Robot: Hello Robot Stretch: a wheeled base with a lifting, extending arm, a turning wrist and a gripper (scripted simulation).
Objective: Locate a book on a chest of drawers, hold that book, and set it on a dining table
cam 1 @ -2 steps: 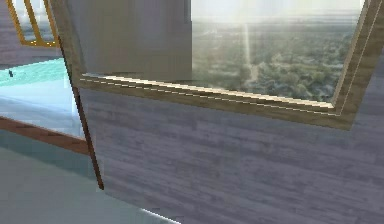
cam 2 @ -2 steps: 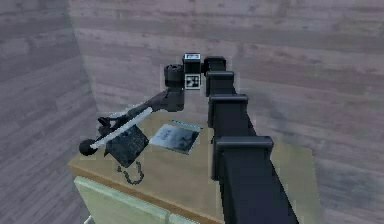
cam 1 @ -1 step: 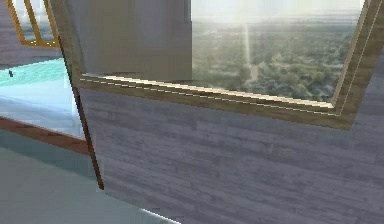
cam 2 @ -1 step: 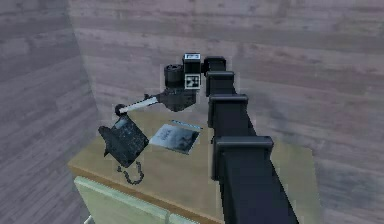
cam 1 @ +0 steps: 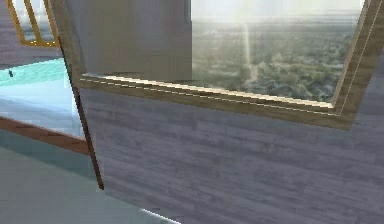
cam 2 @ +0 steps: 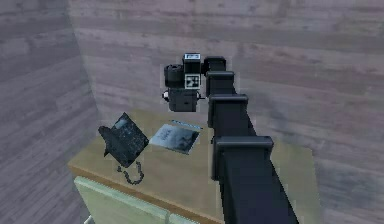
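The book [cam 2: 177, 135] lies flat, pale cover up, near the middle of the wooden top of the chest of drawers [cam 2: 95, 162]. Just beside it, at its nine o'clock in the arm side view, stands a black telephone [cam 2: 122, 138], its cord curling toward the front edge. At the book's twelve o'clock in that view is the gripper [cam 2: 176, 98], at the end of the arm [cam 2: 240, 150], which comes in from about five o'clock. Whether the gripper is over the book or farther out toward the wall cannot be told, nor whether it holds anything, since the book lies on the top close by it.

The step in hand appears to be the reach and grasp. A thin flat book offers little to take hold of, so the fingers will likely need to meet it at an edge, preferably the three o'clock edge, away from the telephone. A straight lift before drawing the arm in would keep the book from dragging into the cord.

Ahead of the robot a grey plank wall [cam 1: 220, 160] with a wood-framed window [cam 1: 280, 50] stands near, and a bed [cam 1: 35, 95] lies at nine o'clock, so fine corrections probably belong to the arm rather than the base.
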